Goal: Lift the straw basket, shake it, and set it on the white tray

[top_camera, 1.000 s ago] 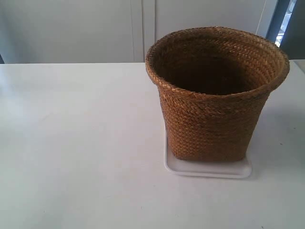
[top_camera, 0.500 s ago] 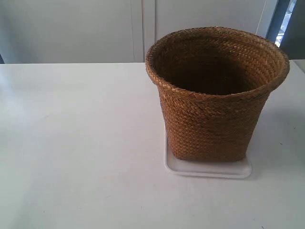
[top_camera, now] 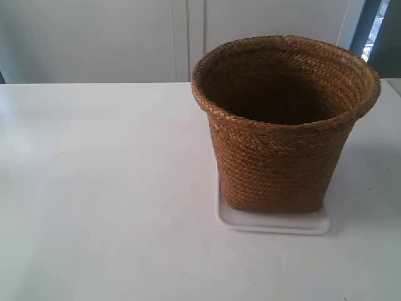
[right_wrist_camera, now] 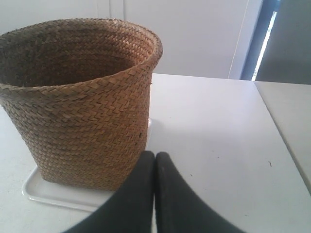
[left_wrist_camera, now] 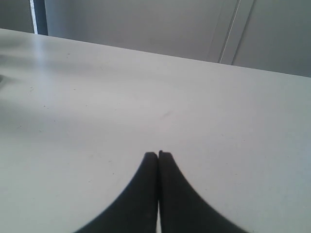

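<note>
The brown woven straw basket (top_camera: 282, 125) stands upright on the white tray (top_camera: 276, 222), whose rim shows beneath its base. The right wrist view holds the same basket (right_wrist_camera: 82, 102) on the tray (right_wrist_camera: 53, 194), a short way ahead of my right gripper (right_wrist_camera: 155, 154). That gripper is shut, its black fingers pressed together with nothing between them, apart from the basket. My left gripper (left_wrist_camera: 158, 154) is also shut and empty, over bare white table. Neither arm appears in the exterior view.
The white table (top_camera: 100, 188) stretches to the basket's left. Pale cabinet doors (top_camera: 188, 37) stand behind it. In the right wrist view, a seam (right_wrist_camera: 279, 131) separates this table from another surface.
</note>
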Controlling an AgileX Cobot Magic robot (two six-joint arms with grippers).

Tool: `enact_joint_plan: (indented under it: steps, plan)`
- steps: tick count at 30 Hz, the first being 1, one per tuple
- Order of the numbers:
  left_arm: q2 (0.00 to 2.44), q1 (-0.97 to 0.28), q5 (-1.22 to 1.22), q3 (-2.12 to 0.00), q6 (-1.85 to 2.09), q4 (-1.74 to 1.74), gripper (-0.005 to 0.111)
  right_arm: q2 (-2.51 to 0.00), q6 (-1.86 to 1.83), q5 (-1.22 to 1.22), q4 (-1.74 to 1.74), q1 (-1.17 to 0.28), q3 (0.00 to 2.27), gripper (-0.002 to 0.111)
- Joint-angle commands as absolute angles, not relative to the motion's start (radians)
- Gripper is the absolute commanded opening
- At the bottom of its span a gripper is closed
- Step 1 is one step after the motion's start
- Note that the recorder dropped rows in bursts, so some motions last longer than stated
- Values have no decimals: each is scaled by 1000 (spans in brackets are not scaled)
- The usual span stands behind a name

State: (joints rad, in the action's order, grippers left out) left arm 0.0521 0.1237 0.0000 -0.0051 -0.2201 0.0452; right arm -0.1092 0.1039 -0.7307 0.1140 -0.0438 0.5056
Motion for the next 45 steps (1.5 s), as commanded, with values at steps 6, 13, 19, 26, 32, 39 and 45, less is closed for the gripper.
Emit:
enact_joint_plan:
  steps: [6,13,19,26,32,39,45]
  plan:
    - [47,127,0,0,-228,51,0,-106,110,-720,119,-40,502,0]
    - [47,127,0,0,-228,51,0,-106,110,-720,119,-40,502,0]
    - [47,127,0,0,-228,51,0,-110,110,-709,129,-40,448,0]
    - [47,127,0,0,-228,51,0,-110,110,-608,131,-40,377,0]
    - [47,127,0,0,-228,51,0,-110,93,-346,135,-40,300,0]
    - [47,127,0,0,-228,51,0,-110,84,-16,135,-40,105,0]
    - [47,127,0,0,-228,51,0,-110,86,144,131,-40,0,0]
